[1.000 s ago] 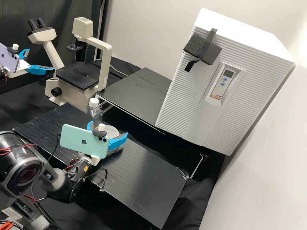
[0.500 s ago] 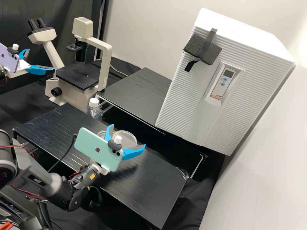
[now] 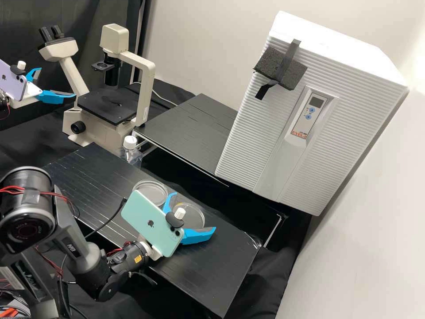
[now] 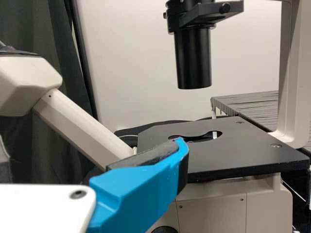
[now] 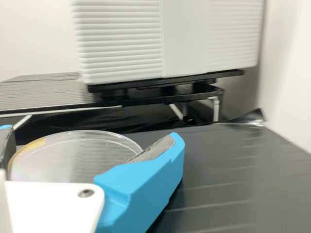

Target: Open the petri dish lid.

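At the far side of my workspace stands a white ribbed cabinet (image 3: 363,115), leaving the black platform (image 3: 212,266) in front for handling. The microscope (image 3: 144,93) occupies the far left; near it hangs my left gripper (image 3: 56,82), its fingers spread around nothing, presumably parked to give the other arm room. My right gripper (image 3: 194,212) appears to pinch the lid (image 3: 193,217) across its diameter, one finger at each side, likely so that the thin rim is supported evenly. Just beside it, the open petri dish (image 3: 152,193) rests upright on the platform, where a flat base should keep its contents level.
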